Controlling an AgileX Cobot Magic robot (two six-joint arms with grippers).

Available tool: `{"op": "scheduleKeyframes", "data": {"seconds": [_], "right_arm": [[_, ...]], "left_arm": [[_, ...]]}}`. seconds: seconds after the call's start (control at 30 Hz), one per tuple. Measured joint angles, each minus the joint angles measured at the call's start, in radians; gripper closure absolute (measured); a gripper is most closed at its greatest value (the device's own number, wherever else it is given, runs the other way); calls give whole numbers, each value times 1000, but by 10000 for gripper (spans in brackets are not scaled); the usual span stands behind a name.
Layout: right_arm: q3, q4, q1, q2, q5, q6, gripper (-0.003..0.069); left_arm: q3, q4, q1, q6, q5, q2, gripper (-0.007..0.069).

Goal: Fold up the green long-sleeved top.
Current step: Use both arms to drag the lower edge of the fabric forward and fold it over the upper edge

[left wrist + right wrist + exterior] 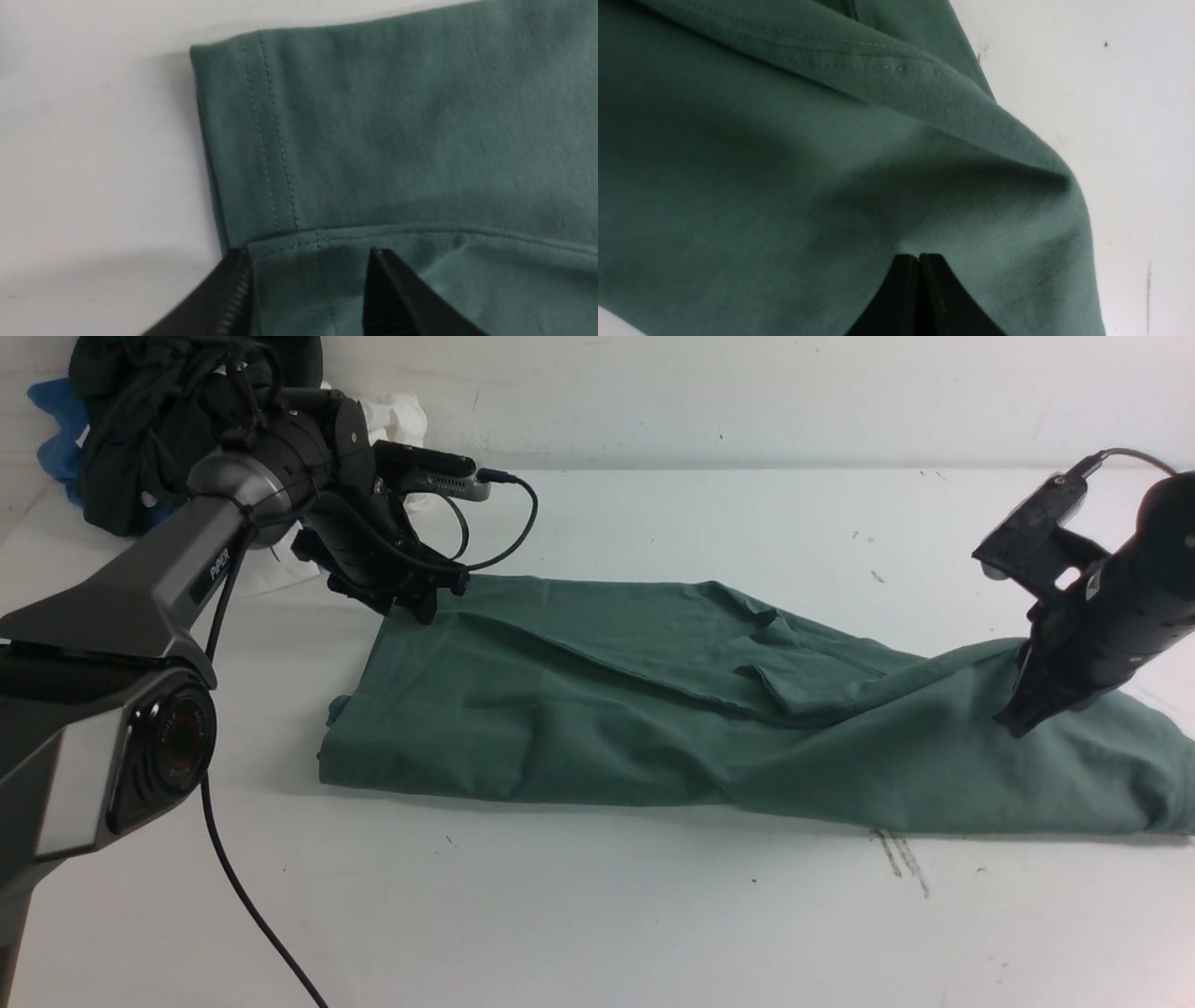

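Tightly, right end effector (1013, 724) pinches top (597, 709)

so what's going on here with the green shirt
A two-armed robot is folding a green long-sleeved top lying lengthwise across the white table. The right gripper is shut on a pinch of cloth at one end, tenting it up. The left gripper is open over the opposite hemmed corner, not yet gripping.

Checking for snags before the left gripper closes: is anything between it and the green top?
Nothing visible. The left gripper is open, directly straddling the hemmed corner of the green long-sleeved top.
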Motion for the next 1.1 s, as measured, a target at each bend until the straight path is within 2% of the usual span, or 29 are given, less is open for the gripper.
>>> {"op": "scheduleKeyframes", "data": {"seconds": [0.07,0.13,0.27,0.53,0.8,0.9,1.0,1.03,1.1], "right_arm": [[0,1,0,0,0,0,669],[0,-1,0,0,0,0,669],[0,-41,0,0,0,8,669],[0,-161,0,0,-9,90,669],[0,-181,-3,0,-94,108,669],[0,-80,-1,0,-152,82,651],[0,35,16,8,-197,-18,571],[0,35,18,8,-201,-18,571],[0,115,49,29,-248,-122,463]], "left_arm": [[0,0,0,-1,0,5,450],[0,2,0,-1,-2,7,575],[0,1,0,-1,12,-9,624],[0,2,-1,0,17,-114,629],[0,25,-2,-19,-145,-166,629],[0,31,-2,-22,-151,-152,629],[0,34,-2,-25,-145,-139,629],[0,34,-2,-25,-144,-139,629],[0,34,-2,-25,-139,-132,629]]}}
